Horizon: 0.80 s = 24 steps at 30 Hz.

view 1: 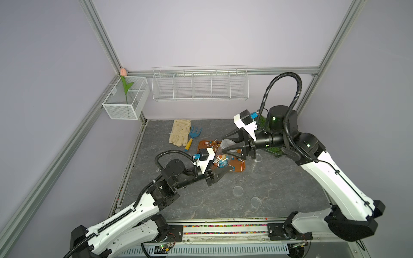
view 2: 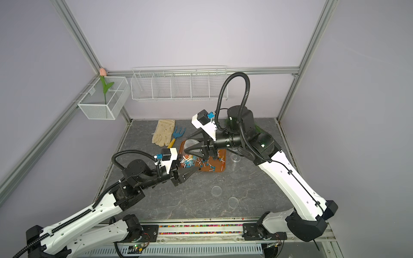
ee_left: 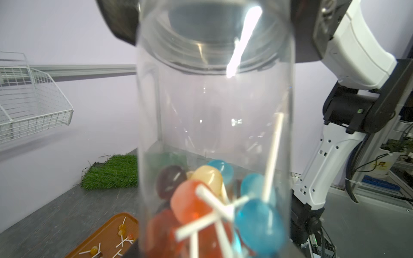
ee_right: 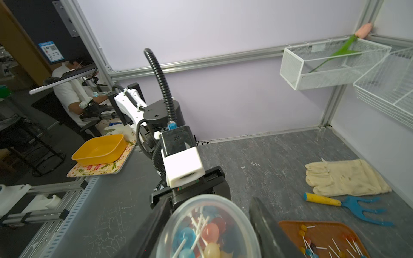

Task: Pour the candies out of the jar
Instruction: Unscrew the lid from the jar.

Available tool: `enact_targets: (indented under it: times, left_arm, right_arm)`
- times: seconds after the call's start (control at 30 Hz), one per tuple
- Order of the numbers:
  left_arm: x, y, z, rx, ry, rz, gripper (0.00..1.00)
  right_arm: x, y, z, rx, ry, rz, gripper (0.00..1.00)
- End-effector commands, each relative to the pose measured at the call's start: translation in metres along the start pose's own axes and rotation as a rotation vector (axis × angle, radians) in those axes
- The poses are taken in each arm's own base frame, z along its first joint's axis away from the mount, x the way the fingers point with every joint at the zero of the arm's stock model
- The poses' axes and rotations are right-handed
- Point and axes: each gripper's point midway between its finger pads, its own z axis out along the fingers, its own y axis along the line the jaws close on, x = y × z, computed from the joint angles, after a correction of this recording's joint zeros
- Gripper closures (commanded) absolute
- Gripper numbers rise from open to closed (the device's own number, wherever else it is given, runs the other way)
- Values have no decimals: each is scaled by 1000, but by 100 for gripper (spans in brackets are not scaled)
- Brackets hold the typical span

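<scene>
**Grey marbled tabletop [view 1: 201, 201], lavender booth: jar held at both ends, pour not begun**

1. Well beyond my left fingers, on the wall: white mesh box [view 1: 125, 109] with a fake tulip [view 1: 123, 72], and a wire rack [view 1: 200, 84] alongside.
2. On the surface, past the same fingers: cream glove [view 1: 180, 133], with a blue hand rake [view 1: 194, 134] just beside it.
3. My left gripper [view 1: 223, 167]: fingers clamped on the base of the clear jar [ee_left: 212, 111], which leans with its base low and its neck raised.
4. The candies [ee_left: 194, 201]: blue, orange and dark heads on white sticks, heaped at the base end between my left fingers.
5. My right gripper [view 1: 223, 144]: fingers pinching the jar's neck end from both sides. A clear cap seems to sit there, though I cannot be sure.
6. Beneath both sets of fingers: brown tray [view 1: 203, 146], with more candies scattered on it.
7. Nearer me than the right fingers: clear lids [view 1: 238, 191] lying flat.

Step in hand, as I judge it: opening. Next I should twist the cap free while the left holds firm, then tip the neck down over the tray.
</scene>
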Motion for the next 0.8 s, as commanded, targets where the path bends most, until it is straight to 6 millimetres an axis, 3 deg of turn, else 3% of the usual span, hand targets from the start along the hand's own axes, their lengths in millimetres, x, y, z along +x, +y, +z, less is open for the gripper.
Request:
enact_targets:
  times: [0.0,0.03,0.07,0.13,0.2,0.33,0.5,0.63,0.77]
  left_arm:
    - [12,-2,3,23,51,-43,56]
    - [12,-1,4,19,49,-43,56]
    - [11,0,4,13,47,-43,56]
    - [10,3,3,-7,40,-40,56]
    - [10,8,2,-38,31,-32,56]
    - [8,16,-3,-93,10,-11,55]
    - [12,22,-3,-125,25,6,55]
    - [19,28,-2,-154,47,12,55]
    - [24,33,-3,-186,57,20,55]
  right_arm:
    - [-11,33,-5,-150,-32,-94,47]
    - [-10,32,-5,-145,-31,-92,46]
    - [-10,30,-4,-129,-29,-89,38]
    - [-11,22,-5,-73,-38,-79,11]
    - [-16,23,-9,-44,-67,-90,1]
    - [-28,12,-23,98,-130,-57,7]
    - [-27,-30,-42,380,-156,142,6]
    - [-7,-45,-34,426,-86,265,0]
    - [12,-50,-16,413,-15,339,5]
